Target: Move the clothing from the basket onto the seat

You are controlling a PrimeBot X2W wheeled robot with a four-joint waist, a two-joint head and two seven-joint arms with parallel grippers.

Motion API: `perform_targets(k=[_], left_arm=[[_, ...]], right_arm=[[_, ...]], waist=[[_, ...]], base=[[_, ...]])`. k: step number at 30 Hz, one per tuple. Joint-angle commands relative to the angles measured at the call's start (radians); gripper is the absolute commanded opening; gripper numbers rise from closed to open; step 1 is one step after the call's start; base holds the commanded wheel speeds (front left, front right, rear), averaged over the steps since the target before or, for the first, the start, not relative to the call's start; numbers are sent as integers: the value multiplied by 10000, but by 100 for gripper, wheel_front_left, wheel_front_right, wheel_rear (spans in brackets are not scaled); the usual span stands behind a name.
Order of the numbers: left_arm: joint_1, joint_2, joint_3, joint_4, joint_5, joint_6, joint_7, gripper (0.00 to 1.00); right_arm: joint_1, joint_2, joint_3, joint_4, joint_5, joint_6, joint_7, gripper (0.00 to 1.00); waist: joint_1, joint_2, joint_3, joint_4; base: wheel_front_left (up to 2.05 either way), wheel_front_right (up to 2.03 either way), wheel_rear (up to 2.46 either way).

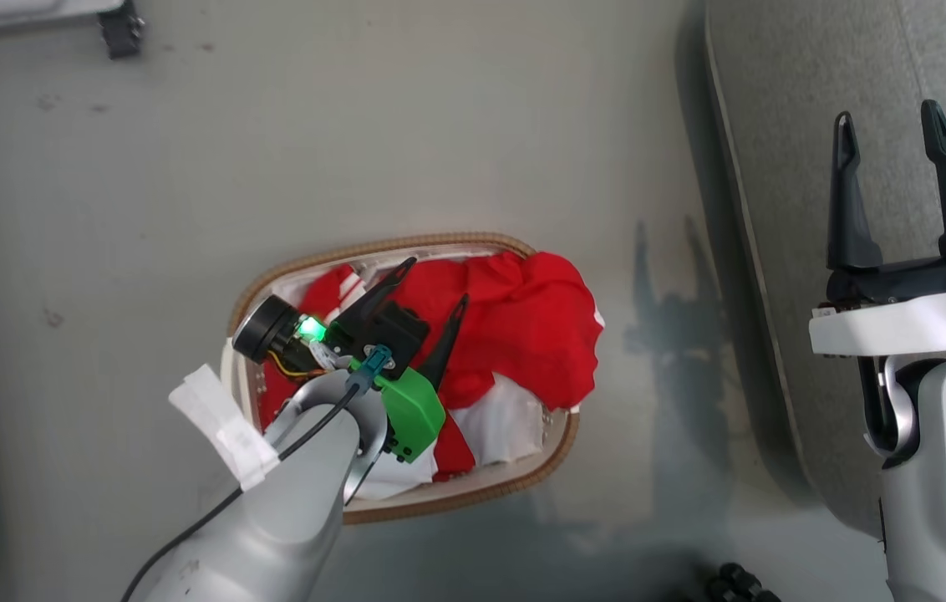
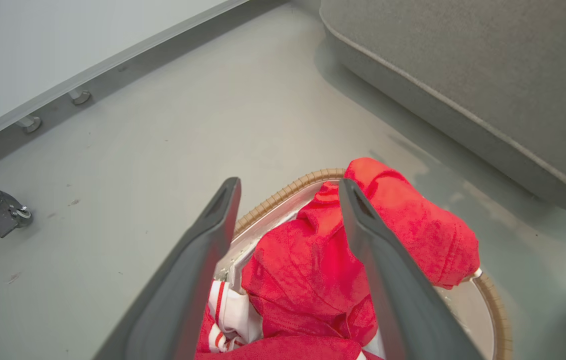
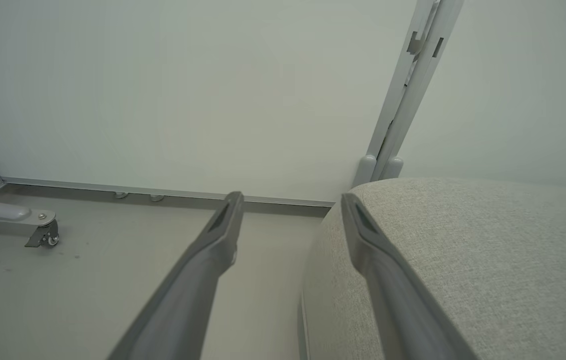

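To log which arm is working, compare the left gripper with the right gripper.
Place: the left gripper hangs over the basket and its red clothing; the right gripper hangs over the edge of the seat.
Pose: in the head view the left gripper's fingers slant to the upper right, while the right gripper's point nearly straight up.
Shared: both are open and hold nothing.

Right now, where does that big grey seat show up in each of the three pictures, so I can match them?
Head view: the seat fills the upper right, behind the open right gripper.
Left wrist view: the seat is at the upper right, beyond the basket.
Right wrist view: the seat takes the lower right.
Shared landmark: the pale grey floor along the seat's edge.
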Motion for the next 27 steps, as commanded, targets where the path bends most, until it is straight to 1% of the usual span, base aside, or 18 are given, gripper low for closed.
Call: perform_targets(k=[1,6,14,22,27], left_arm=[[-392,76,-147,301,161,-53,-7,100],[-1115,75,-571,1385,198,-117,-7,100],[-2136,299,-414,2685,-91,-138,-7,100],[-2805,289,-541,3822,-66,-97,-4,100],[-3024,175,-586,4396,-187,40,222,100]], right_arm=[[-205,-22,11,-56,97,-10,-25,100],[-438,-19,128,-60,476,-10,-25,100],[-818,-20,410,-128,1053,-11,-25,100],[-999,-19,503,-119,1400,-10,-25,100],[-1001,-19,600,-66,1507,-10,-25,100]], waist=[[-3,-1,1398,-819],[-3,-1,2123,-1208],[-3,-1,2977,-1713],[-3,-1,3264,-1917],[-3,-1,3315,-1964]], base=[[0,0,0],[0,0,0],[0,0,0],[0,0,0],[0,0,0]])
